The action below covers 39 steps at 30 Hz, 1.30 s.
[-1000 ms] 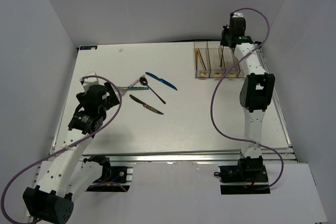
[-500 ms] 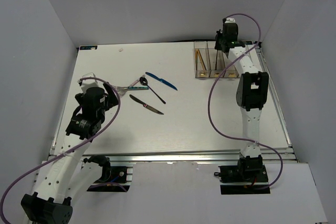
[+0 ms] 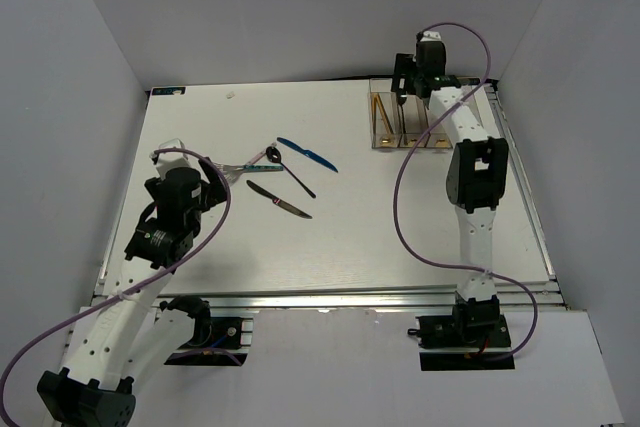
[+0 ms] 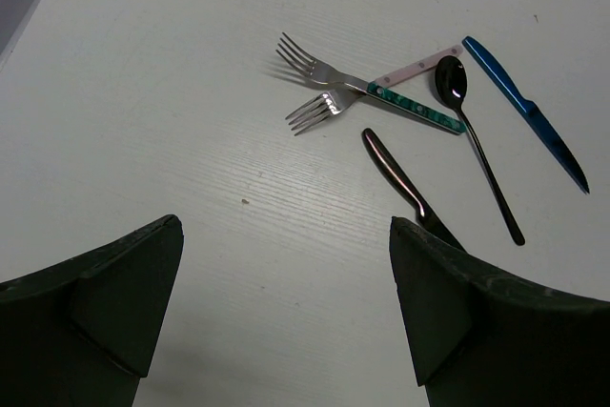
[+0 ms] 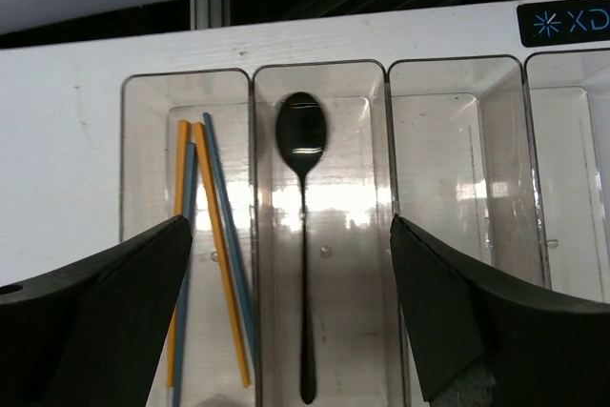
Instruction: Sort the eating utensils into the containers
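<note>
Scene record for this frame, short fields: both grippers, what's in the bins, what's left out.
left gripper: open, above table, near forks
right gripper: open, above containers
end bin: chopsticks
bin beside it: binned spoon
on table: forks, loose spoon, dark knife, blue knife

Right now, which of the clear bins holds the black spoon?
The second bin from the left in the right wrist view: the black spoon lies alone in it, beside the bin with orange and blue chopsticks.
</note>
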Each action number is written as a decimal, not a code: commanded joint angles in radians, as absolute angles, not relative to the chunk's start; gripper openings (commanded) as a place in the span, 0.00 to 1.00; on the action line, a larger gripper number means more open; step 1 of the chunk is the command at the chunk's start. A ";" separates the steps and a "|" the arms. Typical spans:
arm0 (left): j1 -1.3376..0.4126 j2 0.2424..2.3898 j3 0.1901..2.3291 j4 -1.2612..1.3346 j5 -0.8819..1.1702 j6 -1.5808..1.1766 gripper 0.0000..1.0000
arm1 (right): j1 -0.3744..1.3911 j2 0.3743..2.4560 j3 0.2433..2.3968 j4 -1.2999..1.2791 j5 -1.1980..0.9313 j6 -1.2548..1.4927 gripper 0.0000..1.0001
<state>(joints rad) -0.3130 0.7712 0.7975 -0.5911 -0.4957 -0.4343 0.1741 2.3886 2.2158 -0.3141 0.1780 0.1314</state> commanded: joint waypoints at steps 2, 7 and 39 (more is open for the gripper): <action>-0.322 0.756 0.804 -0.591 -0.522 -0.434 0.98 | 0.227 2.185 2.076 -0.290 0.173 0.189 0.89; -0.322 0.758 0.810 -0.604 -0.552 -0.445 0.98 | 0.426 1.994 1.815 -0.207 0.108 0.177 0.89; -0.333 0.724 0.807 -0.615 -0.592 -0.460 0.98 | 0.773 2.488 2.108 -0.446 0.041 0.023 0.54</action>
